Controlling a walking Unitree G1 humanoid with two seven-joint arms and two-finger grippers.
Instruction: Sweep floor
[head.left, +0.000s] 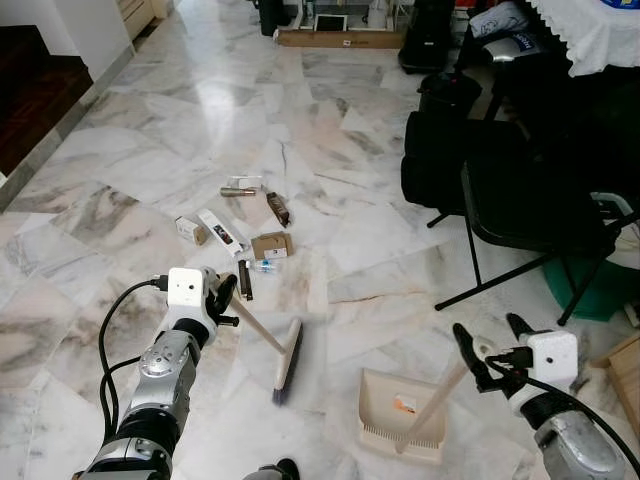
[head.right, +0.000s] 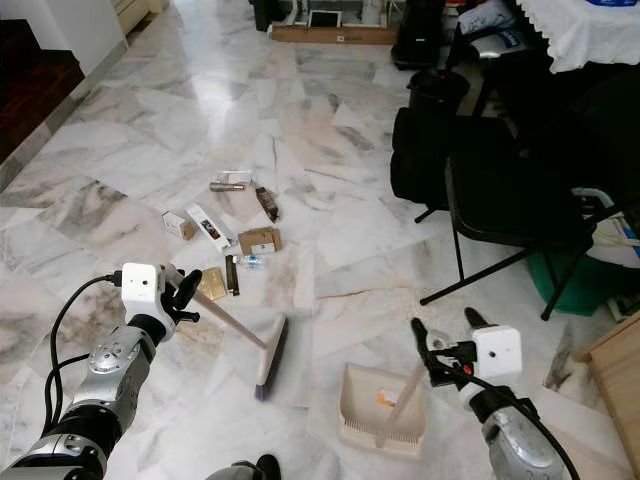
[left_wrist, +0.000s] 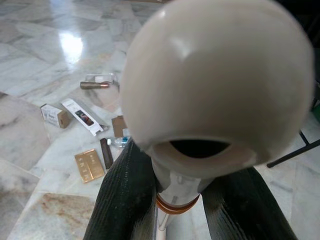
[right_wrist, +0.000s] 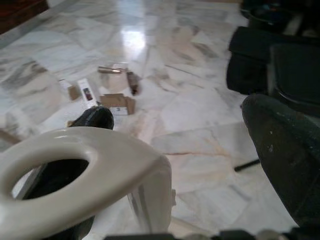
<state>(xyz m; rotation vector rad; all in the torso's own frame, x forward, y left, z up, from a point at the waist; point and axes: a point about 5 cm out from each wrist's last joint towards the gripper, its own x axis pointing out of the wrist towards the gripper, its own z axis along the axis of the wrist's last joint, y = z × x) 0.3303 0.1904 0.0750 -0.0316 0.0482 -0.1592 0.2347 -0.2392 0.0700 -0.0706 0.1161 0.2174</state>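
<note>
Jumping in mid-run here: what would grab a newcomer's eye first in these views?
First, the tools: the left gripper clamps a broom whose head rests on the marble floor, while the right gripper is open around the handle of a beige dustpan set down just right of it. Next, the litter of small boxes and packets strewn beyond the broom, with a black folding chair off to the right.

A cream broom (head.left: 283, 362) leans tilted, bristles on the marble floor (head.left: 180, 130), beside a cream dustpan (head.left: 395, 408) lying flat.
</note>
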